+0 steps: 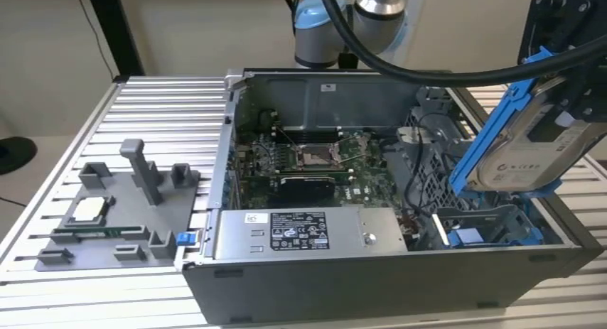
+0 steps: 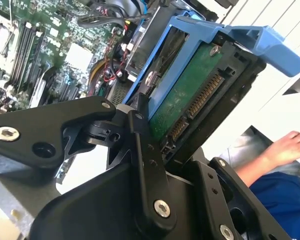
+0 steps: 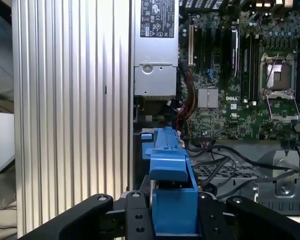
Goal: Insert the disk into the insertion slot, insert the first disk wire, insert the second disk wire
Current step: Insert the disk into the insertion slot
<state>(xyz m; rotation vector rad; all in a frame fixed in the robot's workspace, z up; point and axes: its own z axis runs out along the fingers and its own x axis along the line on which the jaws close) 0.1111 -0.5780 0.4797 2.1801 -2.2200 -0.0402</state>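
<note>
My gripper point(image 2: 187, 115) pinches the disk point(image 1: 527, 155) by its blue frame, fingers point(image 2: 142, 150) pressed on both sides — disk tilted, above the case point(image 1: 379, 290). In the exterior view the slot point(image 1: 493, 215) lies at four o'clock of the motherboard point(image 1: 313, 158), seemingly just below the disk — not yet entered.

surface: ribbed aluminium table point(image 1: 161, 109) | below the gripper point(image 1: 569, 112): open computer case point(image 1: 379, 286) resting on the slats | well away from the gripper, beside the case: grey fixture tray point(image 1: 142, 215), lying flat
</note>
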